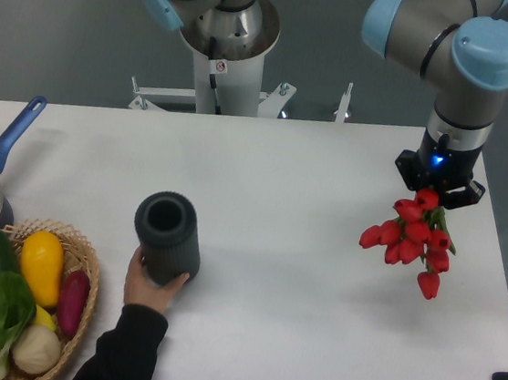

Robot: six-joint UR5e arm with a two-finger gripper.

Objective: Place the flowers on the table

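1. Near the right edge of the white counter (pixel 299 278): a bunch of red flowers (pixel 412 237), blooms hanging downward and fanned out, held up off the surface.
2. Directly above the bunch: the pincer (pixel 438 189), pointing down, clamped on the stem end of the flowers; fingers mostly hidden by the black wrist body and the top blooms.
3. Left of centre, toward the front edge: a dark ribbed vase (pixel 168 237), upright, open mouth showing.
4. Wrapped around the base of the vase from the front: a person's hand (pixel 149 284), dark sleeve running to the front edge.
5. At the front left corner: a wicker basket (pixel 86 274) filled with vegetables, yellow, purple, green and orange among them.
6. Along the left edge, just behind the basket: a pan with a blue handle (pixel 14 133), handle angled toward the back.
7. Flowers and vase well apart.
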